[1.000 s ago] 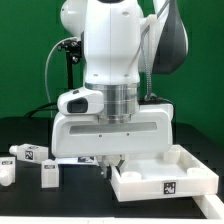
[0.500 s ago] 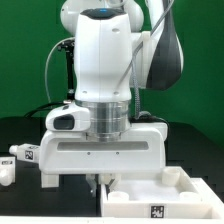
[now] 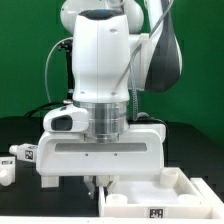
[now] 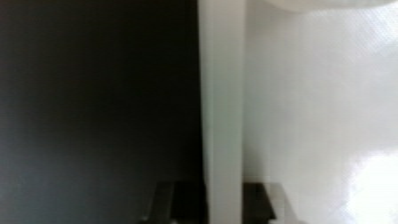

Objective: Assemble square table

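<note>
The white square tabletop (image 3: pixel 185 190) lies at the lower part of the exterior view's right, raised rim up, with a marker tag on its front wall. My gripper (image 3: pixel 99 184) comes down on its rim at the corner toward the exterior view's left. In the wrist view the rim wall (image 4: pixel 222 100) runs straight between my two dark fingers (image 4: pixel 178 203), and my gripper (image 4: pixel 221 206) is shut on it. Two white block legs with tags, one (image 3: pixel 26 152) and another (image 3: pixel 5 172), lie on the exterior view's left.
The black table surface (image 4: pixel 89 100) lies beside the tabletop's rim. A green wall stands behind the arm. My wide white hand body (image 3: pixel 100 155) hides the table behind it.
Over the last second the arm has come toward the exterior camera, and the tabletop has slid with it, lower in that view. Since half a second ago almost nothing has moved.
</note>
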Action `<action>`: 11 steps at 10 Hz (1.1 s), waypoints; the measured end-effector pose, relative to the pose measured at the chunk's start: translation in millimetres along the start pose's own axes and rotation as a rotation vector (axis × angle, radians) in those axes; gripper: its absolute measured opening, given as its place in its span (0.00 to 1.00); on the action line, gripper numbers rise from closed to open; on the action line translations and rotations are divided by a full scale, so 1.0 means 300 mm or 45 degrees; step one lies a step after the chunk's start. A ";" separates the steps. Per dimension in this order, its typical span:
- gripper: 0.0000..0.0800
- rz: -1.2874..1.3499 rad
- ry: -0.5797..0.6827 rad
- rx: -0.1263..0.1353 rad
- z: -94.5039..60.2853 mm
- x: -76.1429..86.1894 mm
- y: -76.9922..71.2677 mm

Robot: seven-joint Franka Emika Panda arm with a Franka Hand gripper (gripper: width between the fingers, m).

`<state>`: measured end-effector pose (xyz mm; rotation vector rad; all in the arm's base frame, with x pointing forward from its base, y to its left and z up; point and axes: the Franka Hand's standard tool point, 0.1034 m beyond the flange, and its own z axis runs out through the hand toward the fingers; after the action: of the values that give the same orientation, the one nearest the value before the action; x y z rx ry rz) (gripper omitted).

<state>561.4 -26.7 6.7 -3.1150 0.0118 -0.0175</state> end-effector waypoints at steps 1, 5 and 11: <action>0.07 0.000 0.000 0.000 0.000 0.000 0.000; 0.07 0.032 0.009 0.004 0.000 0.041 -0.003; 0.08 0.137 0.038 -0.009 0.000 0.074 -0.015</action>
<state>583.8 -22.4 6.9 -3.1157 0.1802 -0.0622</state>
